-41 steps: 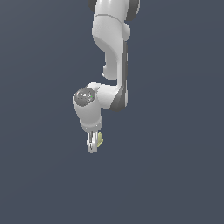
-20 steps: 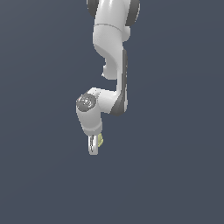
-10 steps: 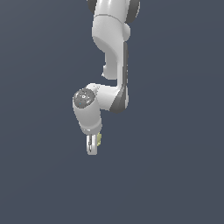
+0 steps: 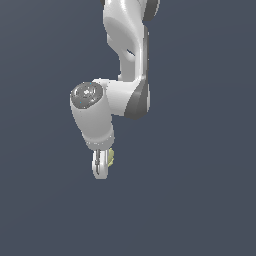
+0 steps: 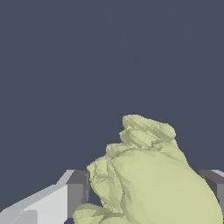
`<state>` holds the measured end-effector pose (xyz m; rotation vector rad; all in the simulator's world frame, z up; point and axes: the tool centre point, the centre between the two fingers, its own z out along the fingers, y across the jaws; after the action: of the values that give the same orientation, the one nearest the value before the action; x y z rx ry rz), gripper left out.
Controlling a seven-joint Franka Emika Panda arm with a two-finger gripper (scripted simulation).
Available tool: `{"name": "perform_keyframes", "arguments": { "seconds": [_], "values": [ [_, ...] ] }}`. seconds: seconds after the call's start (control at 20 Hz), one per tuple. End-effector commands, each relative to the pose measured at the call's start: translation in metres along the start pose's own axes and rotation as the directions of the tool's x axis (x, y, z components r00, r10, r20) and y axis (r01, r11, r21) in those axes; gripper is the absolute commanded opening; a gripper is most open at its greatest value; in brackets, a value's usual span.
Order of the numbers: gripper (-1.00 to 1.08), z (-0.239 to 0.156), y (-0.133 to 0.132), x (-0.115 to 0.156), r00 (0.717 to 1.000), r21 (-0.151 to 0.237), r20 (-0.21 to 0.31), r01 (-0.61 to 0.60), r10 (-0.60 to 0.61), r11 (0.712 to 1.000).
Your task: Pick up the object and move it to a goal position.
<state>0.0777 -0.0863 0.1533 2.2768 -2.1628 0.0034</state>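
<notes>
The two grey-padded fingers (image 5: 78, 188) of the white robot gripper (image 4: 101, 165) were clenched on the small, pale yellow-green, lumpy and ridged matte chunk (image 5: 148, 179), one pad showing on each side of it in the wrist view, with the chunk filling the space between them. In the exterior view only a sliver of the chunk (image 4: 110, 158) showed, peeking out at the side of the fingers toward the exterior view's right, held clear of everything else in sight. Judging by its size against the gripper, the chunk was probably light, and its faceted, knobbly surface looked stiff rather than soft, so it would likely keep its shape under the squeeze. The matte finish suggested it was not especially slippery, but the uneven ridges meant the pads might bear on only a few high spots, so it could twist or creep if swung quickly. The broad rounded body between the pads seemed the sound place to hold it; the narrower ridged knob jutting beyond the fingers would be a poorer purchase. Above the gripper stood the white, jointed robot arm (image 4: 127, 60) with its grey-capped wrist. Around it both views showed nothing but a plain dark blue-grey background; no goal marker or obstacle could be made out, so nothing visible stood in the way.
</notes>
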Motion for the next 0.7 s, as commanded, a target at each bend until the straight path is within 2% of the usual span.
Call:
{"name": "perform_keyframes", "arguments": {
  "seconds": [0.0, 0.65],
  "values": [
    [-1.00, -0.023, -0.008, 0.000, 1.000, 0.000, -0.001, 0.000, 0.000, 1.000],
    [-1.00, -0.116, -0.046, 0.001, 1.000, -0.001, 0.000, 0.001, -0.001, 1.000]
  ]
}}
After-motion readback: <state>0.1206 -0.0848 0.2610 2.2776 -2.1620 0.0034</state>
